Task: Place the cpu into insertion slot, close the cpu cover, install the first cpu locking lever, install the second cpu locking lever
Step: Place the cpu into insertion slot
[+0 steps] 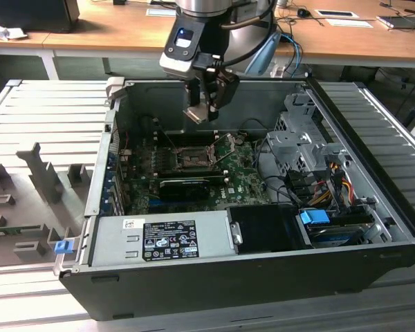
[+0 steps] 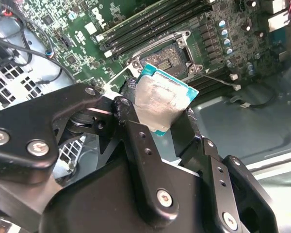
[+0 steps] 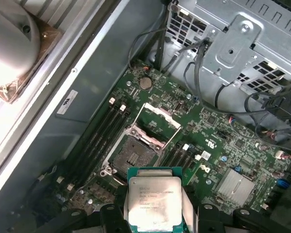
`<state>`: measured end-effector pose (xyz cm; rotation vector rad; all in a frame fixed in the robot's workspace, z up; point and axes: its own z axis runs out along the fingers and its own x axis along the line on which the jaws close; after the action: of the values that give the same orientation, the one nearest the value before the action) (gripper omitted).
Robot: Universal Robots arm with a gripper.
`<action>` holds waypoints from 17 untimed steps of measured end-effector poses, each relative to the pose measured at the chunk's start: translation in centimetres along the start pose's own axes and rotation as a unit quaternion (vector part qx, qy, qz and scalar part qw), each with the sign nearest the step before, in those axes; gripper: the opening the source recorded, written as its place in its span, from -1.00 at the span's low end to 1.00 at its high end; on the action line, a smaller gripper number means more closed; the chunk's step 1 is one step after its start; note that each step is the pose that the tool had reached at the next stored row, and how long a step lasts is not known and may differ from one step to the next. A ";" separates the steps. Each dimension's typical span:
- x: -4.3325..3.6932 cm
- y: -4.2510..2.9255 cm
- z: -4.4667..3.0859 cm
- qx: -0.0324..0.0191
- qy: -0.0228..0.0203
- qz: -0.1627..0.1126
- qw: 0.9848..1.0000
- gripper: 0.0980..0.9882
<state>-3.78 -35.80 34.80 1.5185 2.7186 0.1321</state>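
Clamping the cpu (image 3: 155, 201) by two opposite edges, the gripper (image 2: 157, 114) hangs above the bare insertion slot (image 3: 133, 158). Just past the insertion slot, the cpu cover (image 3: 161, 110) stands tipped open.

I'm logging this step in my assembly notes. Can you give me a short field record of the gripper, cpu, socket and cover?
gripper: shut on the cpu, above the open computer case
cpu: held over the motherboard, not yet in the socket
socket: empty
cpu cover: swung open
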 end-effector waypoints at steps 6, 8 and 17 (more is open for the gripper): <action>0.02 -0.05 0.20 0.000 -0.002 0.020 1.000 -0.03; 0.02 -0.05 0.30 0.000 -0.002 0.020 1.000 -0.03; 0.00 -0.08 0.67 -0.001 -0.002 0.025 1.000 -0.03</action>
<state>-3.80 -35.80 34.13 1.5848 2.6782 0.1312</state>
